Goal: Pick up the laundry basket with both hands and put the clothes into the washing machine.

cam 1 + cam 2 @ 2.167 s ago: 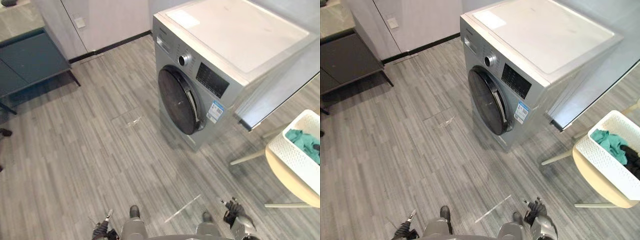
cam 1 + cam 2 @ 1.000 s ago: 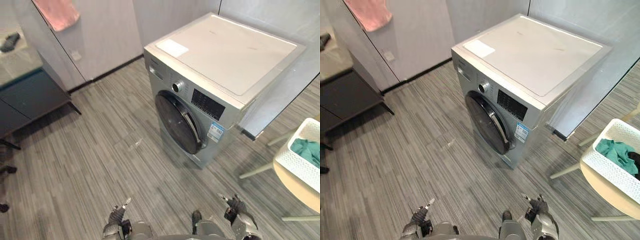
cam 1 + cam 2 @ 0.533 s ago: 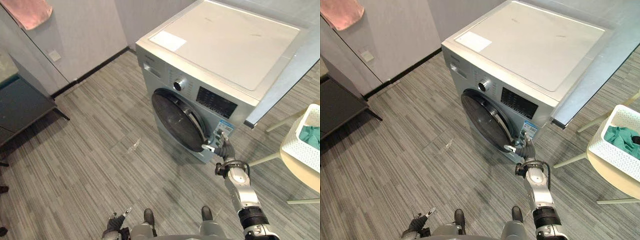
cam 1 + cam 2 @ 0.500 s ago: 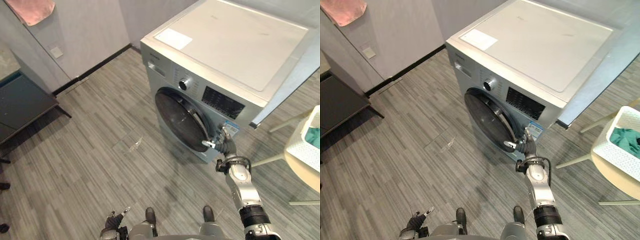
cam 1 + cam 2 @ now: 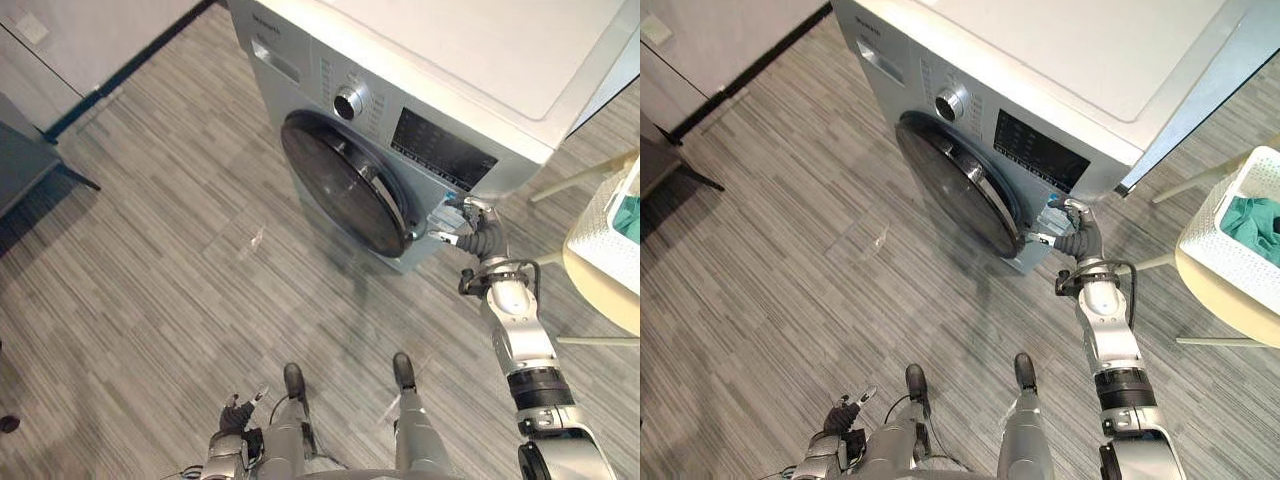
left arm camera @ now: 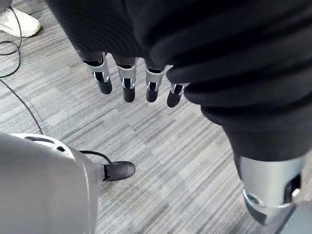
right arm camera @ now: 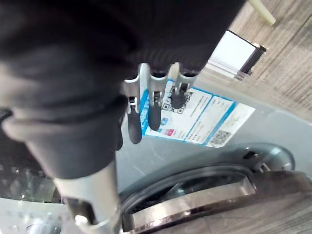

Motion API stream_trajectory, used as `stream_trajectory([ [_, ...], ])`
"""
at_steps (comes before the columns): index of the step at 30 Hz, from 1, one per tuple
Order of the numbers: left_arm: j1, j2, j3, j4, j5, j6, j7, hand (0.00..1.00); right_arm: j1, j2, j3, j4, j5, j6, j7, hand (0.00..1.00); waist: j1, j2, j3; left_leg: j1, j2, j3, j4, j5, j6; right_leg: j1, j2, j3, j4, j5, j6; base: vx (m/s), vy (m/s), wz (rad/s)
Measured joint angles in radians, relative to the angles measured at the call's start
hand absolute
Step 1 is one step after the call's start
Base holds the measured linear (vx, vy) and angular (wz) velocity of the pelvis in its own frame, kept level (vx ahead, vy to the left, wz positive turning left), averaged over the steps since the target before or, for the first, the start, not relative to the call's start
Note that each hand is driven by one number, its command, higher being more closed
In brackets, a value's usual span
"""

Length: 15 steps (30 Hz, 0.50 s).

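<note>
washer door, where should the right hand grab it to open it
Grip the curved silver handle on the round door's rim, on the side facing the right hand. Come from that side and hook the fingers behind the bar; the rest of the door looks smooth.

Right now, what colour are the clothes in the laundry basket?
Teal clothes, best in the right eye view.

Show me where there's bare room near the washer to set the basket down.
Bare floor spreads between the washing machine door and the dark cabinet; the machine's white top is bare too. Crowded right of the machine: the right hand by the door's edge, then the chair carrying the laundry basket.
</note>
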Motion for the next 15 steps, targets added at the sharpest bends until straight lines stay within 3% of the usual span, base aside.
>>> stream_trajectory([
  [8,-0.014,0.02,-0.04,-0.025,-0.051,-0.023,0.023,0.0,-0.177,-0.03,0.049,0.096,0.053,0.005,-0.039,0.0,0.013,0.003,0.061,-0.063,0.01,-0.05,-0.002,0.025,-0.009,-0.045,0.009,-0.009,-0.002,0.014,-0.003,-0.09,-0.015,0.09],
  [15,-0.02,0.024,-0.071,-0.046,-0.077,-0.03,0.046,0.0,-0.208,0.103,0.119,0.197,0.057,0.0,-0.048,0.0,0.036,-0.01,0.069,-0.072,0.04,-0.072,-0.002,0.057,-0.027,-0.04,0.044,-0.035,-0.006,0.012,-0.012,-0.04,-0.03,0.02],
])
